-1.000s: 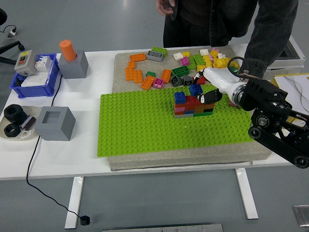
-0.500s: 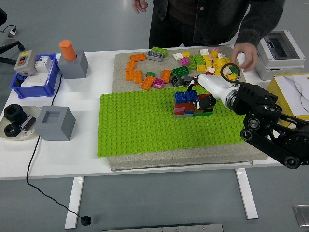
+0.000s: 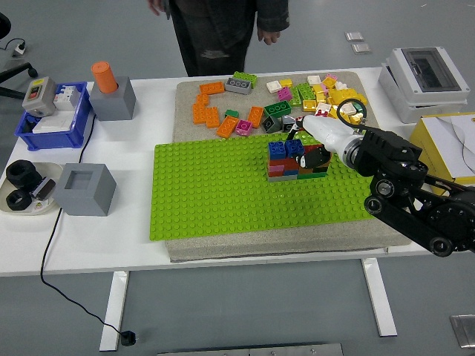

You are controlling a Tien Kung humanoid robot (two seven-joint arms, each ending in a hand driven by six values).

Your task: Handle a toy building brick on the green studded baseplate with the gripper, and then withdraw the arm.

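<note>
The green studded baseplate (image 3: 215,193) lies on a grey mat in the middle of the table. A small stack of bricks (image 3: 284,167) stands on its far right part, with red, pink and grey layers and blue bricks on top. My right hand (image 3: 312,154) reaches in from the right, its fingers curled against the stack's right side on the right-hand blue brick (image 3: 295,147), which sits on top of the stack. The left arm is out of view.
Loose orange bricks (image 3: 211,111) and yellow bricks (image 3: 338,93) lie on the mat behind the plate. A grey box (image 3: 87,189), a blue bin (image 3: 52,122) and a grey block with an orange cylinder (image 3: 111,93) stand at the left. A person (image 3: 215,26) stands at the far side.
My right hand brought the blue brick down and left onto the stack beside the other blue brick. The person drew a hand back from the yellow bricks and walked left.
</note>
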